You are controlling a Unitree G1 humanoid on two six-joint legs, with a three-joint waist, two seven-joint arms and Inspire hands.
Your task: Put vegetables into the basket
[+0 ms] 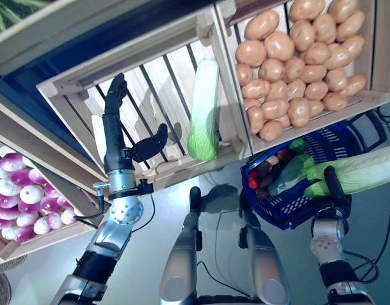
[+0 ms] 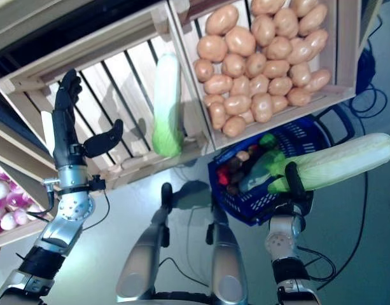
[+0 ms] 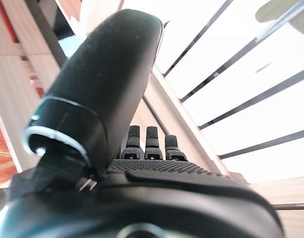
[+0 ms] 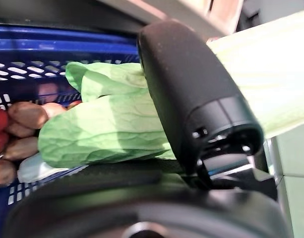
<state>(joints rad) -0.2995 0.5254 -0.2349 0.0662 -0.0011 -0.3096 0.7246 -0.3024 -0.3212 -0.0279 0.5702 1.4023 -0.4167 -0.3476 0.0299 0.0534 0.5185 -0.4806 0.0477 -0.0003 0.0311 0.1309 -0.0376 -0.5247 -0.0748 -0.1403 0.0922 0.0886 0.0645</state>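
Right robot hand (image 1: 331, 194) grips cabbage (image 1: 360, 170) over blue basket (image 1: 322, 152)

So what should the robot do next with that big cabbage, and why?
Probably swing the right hand further over the blue basket and lower the cabbage in. Its leafy end already reaches over the basket, but the long stalk end sticks out past the rim.

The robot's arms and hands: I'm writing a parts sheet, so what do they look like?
Both arms are silver-grey metal with black bands near the elbows and round silver wrist joints. The left hand and right hand are matte black, with slim segmented fingers and a thick rounded thumb. Fingertips are ribbed.
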